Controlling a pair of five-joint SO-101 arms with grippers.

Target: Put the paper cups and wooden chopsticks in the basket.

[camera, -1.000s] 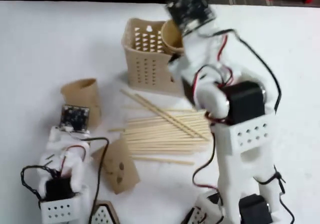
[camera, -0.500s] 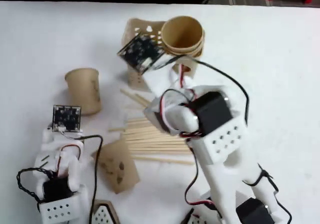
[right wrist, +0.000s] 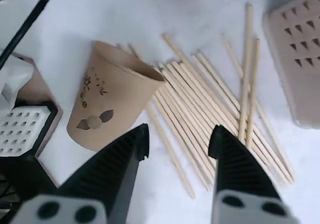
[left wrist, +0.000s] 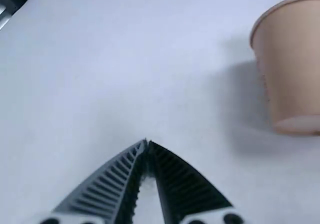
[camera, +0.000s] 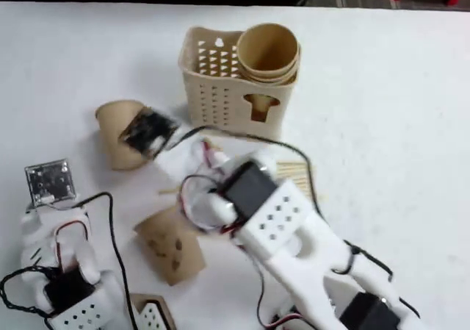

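Note:
A perforated beige basket (camera: 220,87) stands at the back with nested paper cups (camera: 268,51) in its right end. One paper cup (camera: 117,133) rests left of the basket; it also shows as a paper cup (left wrist: 290,64) beyond my left gripper (left wrist: 147,144), which is shut and empty over bare table. A squashed paper cup (camera: 172,245) lies on its side near the front. My right gripper (right wrist: 180,136) is open above the wooden chopsticks (right wrist: 210,109), beside the lying cup (right wrist: 112,102). The right arm (camera: 253,194) hides most of the pile; a few chopsticks (camera: 294,170) stick out.
The left arm (camera: 62,286) sits at the front left corner. A small brown-rimmed box (camera: 150,315) lies at the front edge beside it. The basket's wall (right wrist: 300,59) is just beyond the far ends of the chopsticks. Open white table spreads to the right.
My right arm has swung from above the basket down and left over the chopsticks, leaving a cup nested in the basket. The left arm has drawn back toward the front left.

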